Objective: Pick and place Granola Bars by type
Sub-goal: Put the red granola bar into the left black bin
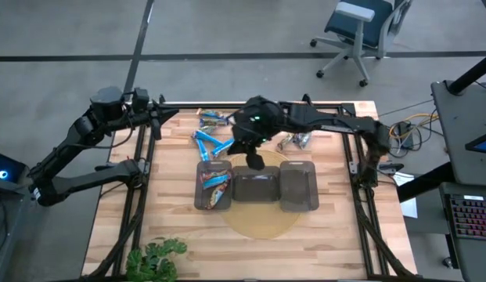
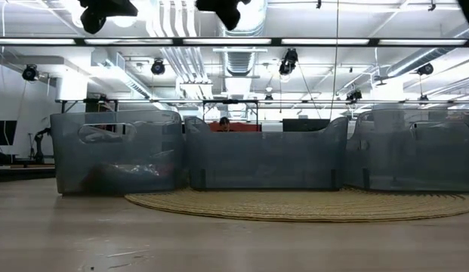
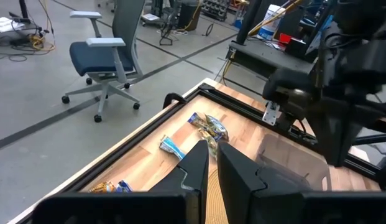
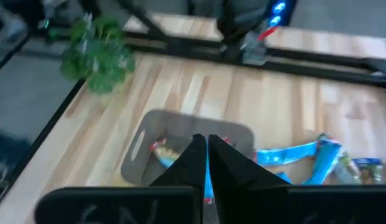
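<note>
My right gripper (image 1: pixel 255 161) hangs over the far rims of the left tray (image 1: pixel 200 174) and the middle tray (image 1: pixel 257 196). It is shut, with nothing between the fingers in the right wrist view (image 4: pixel 205 149). The left tray holds several mixed orange and blue bars (image 1: pixel 214 186). Blue bars (image 1: pixel 206 142) lie on the wood beyond the trays. A mixed heap (image 1: pixel 212 119) and silver bars (image 1: pixel 294 141) lie there too. My left gripper (image 1: pixel 161 117) waits at the table's far left corner, its fingers a narrow gap apart (image 3: pixel 212 155). My right gripper is shut and empty; the blue that shows behind the two fingers is a bar in the left tray. The fingers point at a slant, more sideways than down.
Three dark translucent trays stand in a row on a round woven mat (image 1: pixel 258 223); the right one (image 1: pixel 299 186) looks empty. A potted plant (image 1: pixel 153 258) stands at the near left edge. A black frame (image 1: pixel 141 180) rims the table. An office chair (image 1: pixel 360 27) stands beyond it.
</note>
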{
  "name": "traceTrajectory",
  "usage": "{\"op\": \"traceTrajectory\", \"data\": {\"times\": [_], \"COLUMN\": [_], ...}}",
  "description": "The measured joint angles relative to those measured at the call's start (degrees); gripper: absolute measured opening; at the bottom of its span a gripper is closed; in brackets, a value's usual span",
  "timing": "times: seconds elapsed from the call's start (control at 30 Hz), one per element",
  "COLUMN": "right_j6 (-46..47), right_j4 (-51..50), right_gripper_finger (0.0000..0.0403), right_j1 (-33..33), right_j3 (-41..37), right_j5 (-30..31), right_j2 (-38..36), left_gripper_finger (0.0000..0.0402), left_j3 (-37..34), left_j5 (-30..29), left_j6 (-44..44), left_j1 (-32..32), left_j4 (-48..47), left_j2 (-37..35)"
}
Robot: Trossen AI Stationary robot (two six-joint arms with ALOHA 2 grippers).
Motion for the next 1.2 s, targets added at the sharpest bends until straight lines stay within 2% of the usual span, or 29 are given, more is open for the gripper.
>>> {"op": "traceTrajectory", "data": {"times": [0.17,0.3,0.6,0.73,0.9,1.07,1.2], "right_j6": [5.4,9.0,17.4,20.7,23.5,25.4,25.3], "right_j4": [10.6,15.3,17.3,18.1,21.3,21.5,21.4], "right_gripper_finger": [0.0009,0.0009,0.0009,0.0009,0.0009,0.0009,0.0009], "right_j1": [-0.6,-0.5,-0.5,-0.5,-0.5,-0.5,-0.5], "right_j3": [-16.0,-26.5,-43.6,-49.4,-54.8,-57.1,-57.9], "right_j5": [6.0,10.2,17.5,21.2,24.1,24.8,24.8], "right_j2": [-10.3,-19.6,-40.7,-49.3,-57.6,-61.7,-62.7], "left_gripper_finger": [0.0018,0.0018,0.0024,0.0059,0.0127,0.0178,0.0187], "left_j3": [0.0,0.0,0.0,0.3,2.9,6.5,10.4], "left_j5": [0.2,1.6,1.7,2.2,2.4,2.5,2.5], "left_j6": [0.0,1.6,2.7,3.9,6.0,9.6,15.6], "left_j1": [0.0,0.0,0.0,0.0,0.0,0.0,0.0], "left_j4": [0.0,0.0,0.0,0.0,0.0,-1.1,-8.5], "left_j2": [-0.1,0.1,1.3,2.9,6.0,9.6,13.7]}}
